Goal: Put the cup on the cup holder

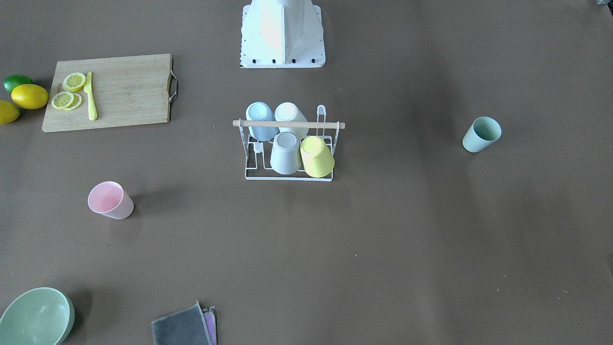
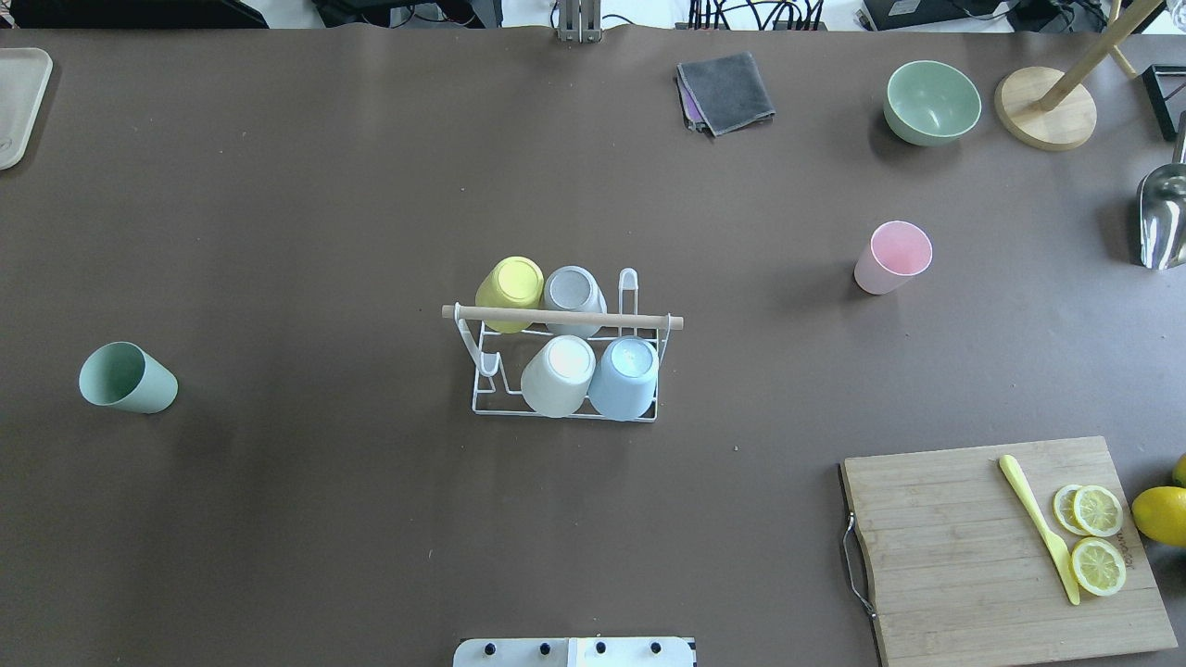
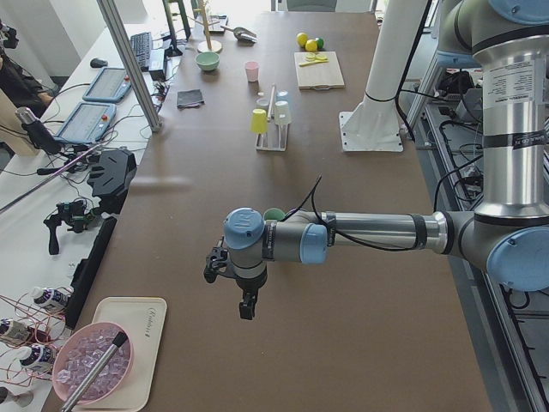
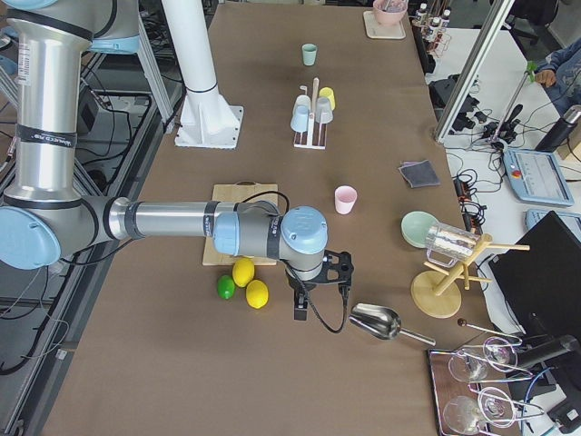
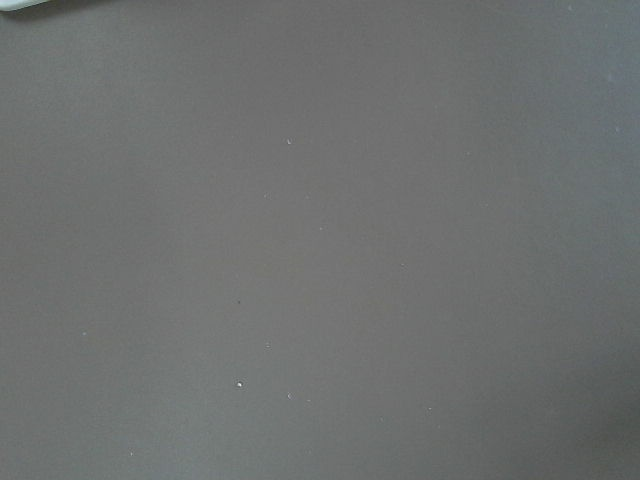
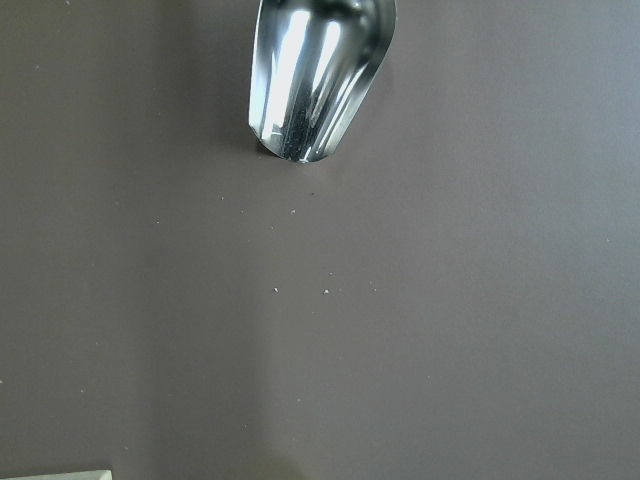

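The white wire cup holder (image 2: 562, 318) with a wooden dowel bar stands at the table's middle, also in the front view (image 1: 289, 124). It holds several upside-down cups: yellow (image 2: 510, 292), grey (image 2: 574, 296), white (image 2: 558, 375) and blue (image 2: 624, 377). A pink cup (image 2: 892, 257) stands upright to the right. A green cup (image 2: 126, 377) stands far left. My left gripper (image 3: 246, 305) hovers near the green cup. My right gripper (image 4: 300, 307) hovers near the lemons. I cannot tell whether either is open or shut.
A wooden cutting board (image 2: 1005, 547) with lemon slices and a yellow knife lies at the near right, with lemons (image 2: 1160, 514) beside it. A green bowl (image 2: 931, 102), a grey cloth (image 2: 727, 91), a metal scoop (image 6: 315, 75) and a wooden stand (image 2: 1045, 119) sit at the far right.
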